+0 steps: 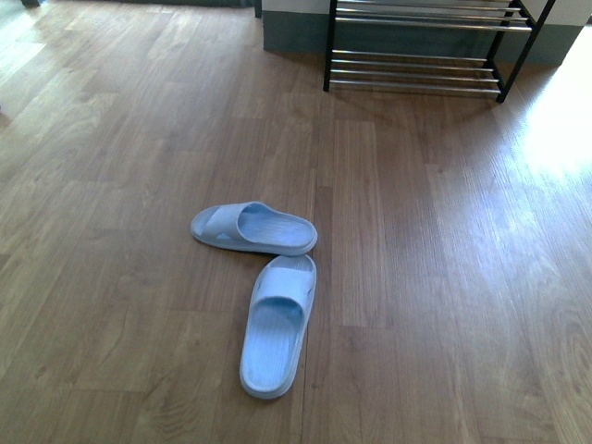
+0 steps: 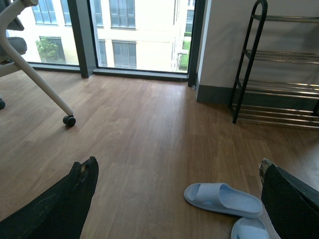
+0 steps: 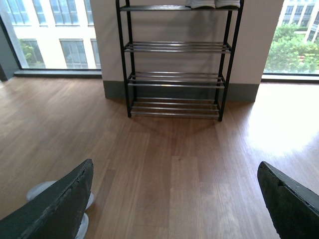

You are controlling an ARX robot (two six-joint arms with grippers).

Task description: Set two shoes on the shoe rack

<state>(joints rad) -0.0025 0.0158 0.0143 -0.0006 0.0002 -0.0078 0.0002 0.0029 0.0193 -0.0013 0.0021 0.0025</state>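
Two pale blue slides lie on the wooden floor in the front view: one [image 1: 252, 228] lies crosswise, the other [image 1: 277, 324] points away from me just below it, the two nearly touching. The black shoe rack [image 1: 421, 51] with silver rods stands at the far wall. In the left wrist view the crosswise slide [image 2: 223, 199] and part of the second [image 2: 248, 230] lie between the open fingers of my left gripper [image 2: 179, 172]. My right gripper [image 3: 174, 172] is open over bare floor and faces the rack [image 3: 177, 59]. White soles [image 3: 212, 4] show on the rack's top tier.
A white office chair leg with a castor [image 2: 69, 120] stands to the left in the left wrist view. Tall windows [image 2: 124, 30] run along the far wall. A sunlit patch [image 1: 560, 120] lies on the floor to the right of the rack.
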